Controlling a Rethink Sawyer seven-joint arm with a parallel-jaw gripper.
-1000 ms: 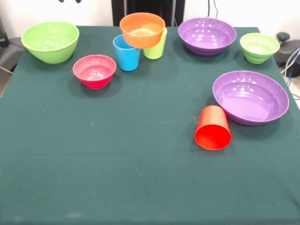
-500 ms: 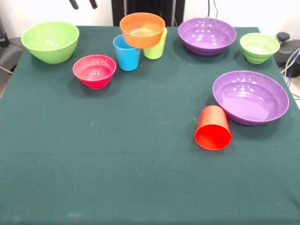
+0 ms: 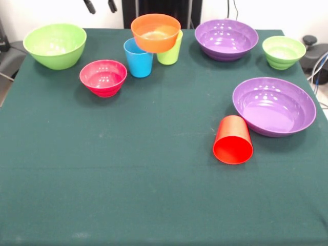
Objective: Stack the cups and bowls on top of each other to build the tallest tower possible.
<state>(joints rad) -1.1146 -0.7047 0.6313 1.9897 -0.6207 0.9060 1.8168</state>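
The orange bowl [image 3: 156,32] sits raised at the back of the table [image 3: 128,195], perched on something I cannot see and overlapping the rims of two cups: the blue cup [image 3: 138,59] just in front and to the left of it, and the lime green cup [image 3: 170,51] tucked behind its right side. Both cups stand upright. The red cup [image 3: 233,139] lies tipped on its side well apart from them, its mouth toward the camera, its base just beside the near purple bowl [image 3: 274,105]. The far purple bowl [image 3: 226,38] stands at the back, right of the orange one, with the small green bowl [image 3: 283,51] further right near the table's edge. The pink bowl [image 3: 103,77] rests left of the blue cup, and the large lime green bowl [image 3: 55,45] is in the back left corner. All the bowls stand open side up.

My gripper [image 3: 100,6] shows only as two dark tips at the top edge, above and between the large green bowl and the orange one. The tips stand spread apart with nothing between them.
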